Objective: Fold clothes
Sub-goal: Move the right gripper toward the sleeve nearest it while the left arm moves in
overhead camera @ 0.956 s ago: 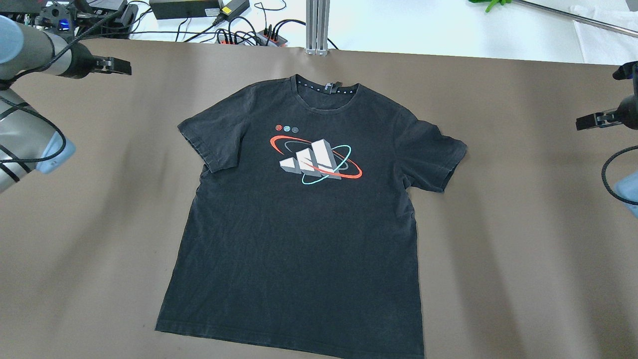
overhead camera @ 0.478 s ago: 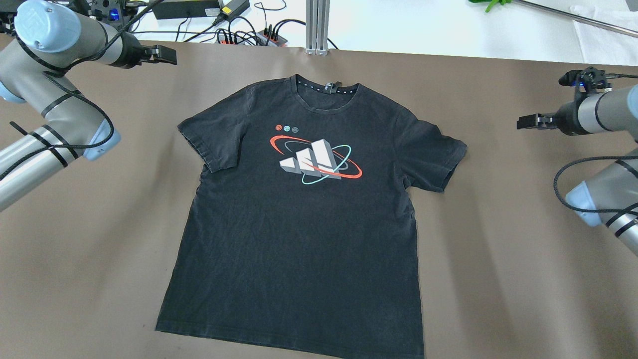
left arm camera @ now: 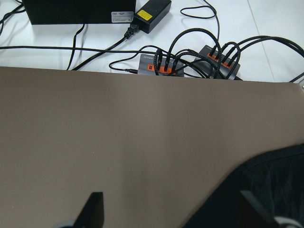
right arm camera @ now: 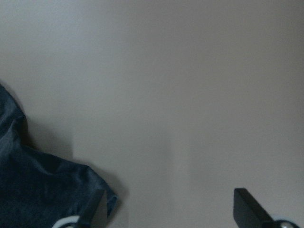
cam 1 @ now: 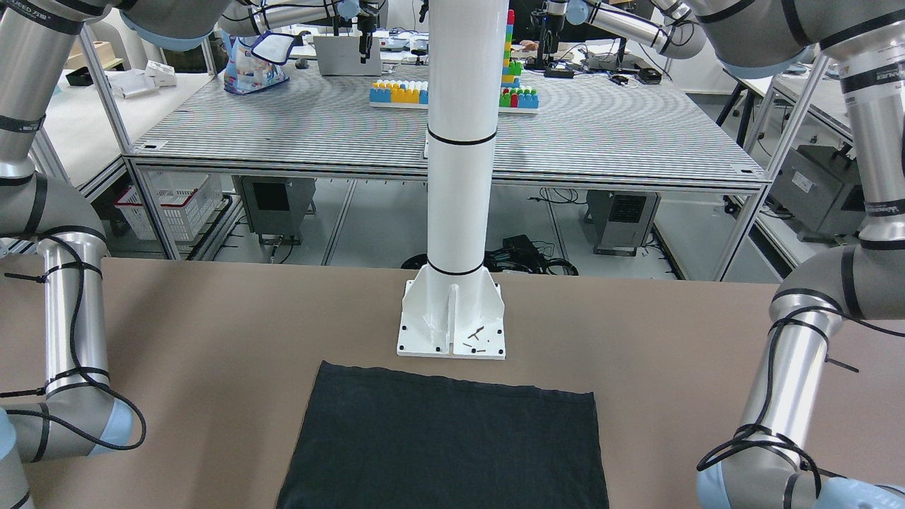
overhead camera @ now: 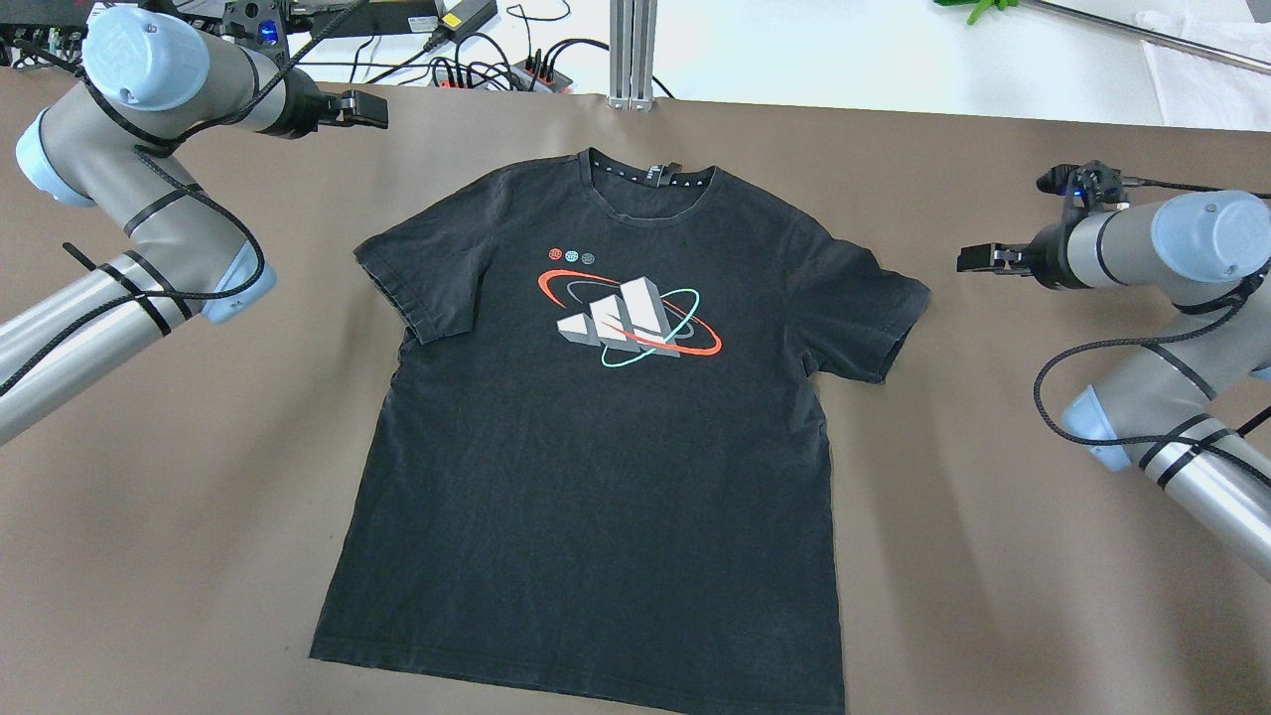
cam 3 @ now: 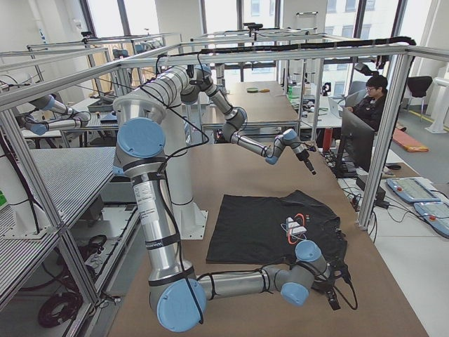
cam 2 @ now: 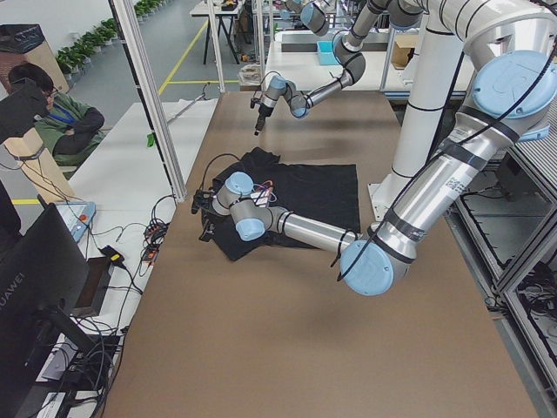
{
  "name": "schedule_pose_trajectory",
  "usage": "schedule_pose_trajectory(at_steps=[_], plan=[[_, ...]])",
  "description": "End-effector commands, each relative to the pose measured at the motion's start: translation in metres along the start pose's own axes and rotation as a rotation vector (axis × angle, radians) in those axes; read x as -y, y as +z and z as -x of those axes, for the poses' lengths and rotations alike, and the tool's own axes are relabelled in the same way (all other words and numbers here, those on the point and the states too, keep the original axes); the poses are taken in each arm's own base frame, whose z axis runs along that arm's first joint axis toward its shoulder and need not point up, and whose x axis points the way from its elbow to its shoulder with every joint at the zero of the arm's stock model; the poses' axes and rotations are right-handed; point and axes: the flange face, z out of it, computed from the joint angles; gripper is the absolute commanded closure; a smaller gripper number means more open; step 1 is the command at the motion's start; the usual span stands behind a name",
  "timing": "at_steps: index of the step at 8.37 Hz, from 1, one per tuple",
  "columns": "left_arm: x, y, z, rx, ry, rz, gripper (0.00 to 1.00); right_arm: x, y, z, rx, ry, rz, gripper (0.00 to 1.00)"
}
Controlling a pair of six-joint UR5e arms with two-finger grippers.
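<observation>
The clothes are one black T-shirt (overhead camera: 616, 447) lying flat and face up on the brown table, collar (overhead camera: 650, 179) at the far side, with a white, red and teal print (overhead camera: 631, 318) on the chest. Its hem (cam 1: 442, 438) shows in the front-facing view. My left gripper (overhead camera: 382, 110) hovers open over the far left of the table, apart from the left shoulder. In the left wrist view the shirt (left arm camera: 266, 190) fills the lower right corner. My right gripper (overhead camera: 963, 260) is open, just right of the right sleeve (right arm camera: 38, 185). Neither gripper holds anything.
Power strips and cables (overhead camera: 496, 70) and an aluminium post (overhead camera: 631, 50) stand beyond the table's far edge. The white robot pedestal (cam 1: 452, 318) is bolted behind the hem. A seated person (cam 2: 52, 122) is beyond the far end.
Both arms have swung inward: the left gripper moved right along the far edge, the right gripper moved left toward the right sleeve. The shirt has not moved.
</observation>
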Motion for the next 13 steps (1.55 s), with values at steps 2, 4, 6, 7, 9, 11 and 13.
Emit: schedule_pose_trajectory(at_steps=[2,4,6,7,9,11,13], plan=[[0.000,0.002,-0.002,0.002,0.000,0.001,0.00,-0.023,0.035,0.052,0.002,0.007,-0.025,0.06],[0.000,0.002,-0.002,0.002,0.000,0.000,0.00,-0.019,0.049,0.054,-0.025,0.007,-0.034,0.06],[-0.001,0.003,0.000,0.005,0.001,0.001,0.00,-0.022,0.064,0.072,-0.034,-0.007,-0.037,0.06],[-0.001,0.003,0.000,0.005,0.001,0.001,0.00,-0.027,0.067,0.076,-0.035,-0.013,-0.038,0.06],[0.000,0.003,0.000,0.006,-0.001,0.000,0.00,-0.033,0.068,0.066,-0.046,-0.012,-0.028,0.07],[-0.001,0.003,0.000,0.005,-0.001,0.001,0.00,-0.040,0.069,0.056,-0.053,-0.017,-0.013,0.07],[0.000,0.002,0.000,0.004,-0.001,-0.001,0.00,-0.040,0.068,0.056,-0.049,-0.013,-0.016,0.47]])
